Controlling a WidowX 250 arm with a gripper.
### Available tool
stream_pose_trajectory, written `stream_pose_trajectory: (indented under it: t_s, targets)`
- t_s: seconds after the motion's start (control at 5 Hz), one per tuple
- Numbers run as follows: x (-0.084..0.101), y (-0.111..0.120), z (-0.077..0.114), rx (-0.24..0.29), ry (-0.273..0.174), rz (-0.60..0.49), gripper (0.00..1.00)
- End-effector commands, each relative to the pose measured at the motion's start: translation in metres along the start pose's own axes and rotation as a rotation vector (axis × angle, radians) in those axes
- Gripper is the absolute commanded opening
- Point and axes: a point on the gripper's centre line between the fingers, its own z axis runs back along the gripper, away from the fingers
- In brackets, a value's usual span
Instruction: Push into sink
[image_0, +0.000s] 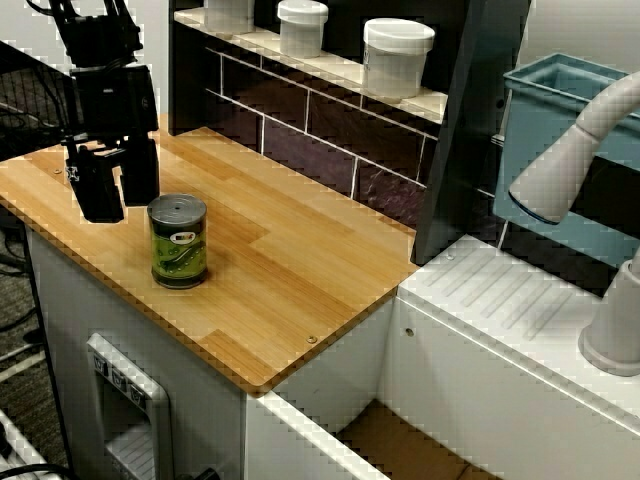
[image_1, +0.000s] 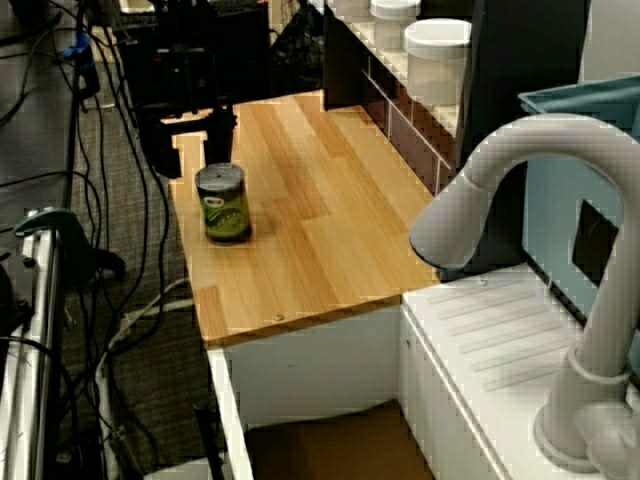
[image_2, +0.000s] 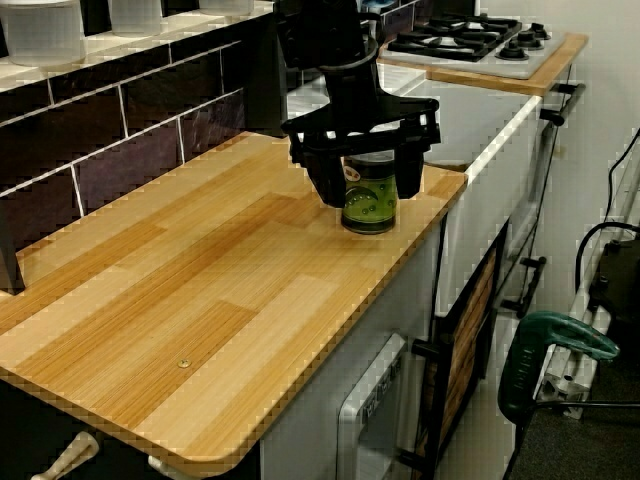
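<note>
Green can (image_0: 178, 241) stands upright on the wooden surface (image_0: 290, 250) in the front view, near the surface's front edge, with the black pincer (image_0: 112, 185) just beside it on its left and slightly behind. The pincer's two fingers hang apart with nothing between them, so it is released. The sink (image_0: 400, 440) shows as a sunken basin with a brown floor at the lower right, well apart from the can. A ribbed white drainboard (image_0: 500, 290), a grey faucet (image_0: 575, 150) and a teal tub (image_0: 560, 110) lie to the right.

From the faucet-side view, the can (image_1: 223, 203) sits on the surface's (image_1: 320, 210) far left part, the dark pincer (image_1: 190, 140) just behind it. The sink (image_1: 320, 440) opens below the surface's near edge.

From the view along the surface, the pincer (image_2: 362, 170) stands in front of the can (image_2: 370, 195), its fingers spread either side of it; whether they touch cannot be told.
</note>
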Motion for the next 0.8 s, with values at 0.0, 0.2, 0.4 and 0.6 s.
stream_pose_trajectory:
  t_s: [0.0, 0.2, 0.4, 0.6]
  targets:
    - [0.021, 0.018, -0.001, 0.01, -0.031, 0.012, 1.0]
    - [0.034, 0.02, -0.006, -0.011, -0.066, 0.018, 1.0]
    - [0.066, 0.019, -0.013, -0.069, -0.104, 0.024, 1.0]
    - [0.092, 0.015, -0.018, -0.107, -0.114, 0.038, 1.0]
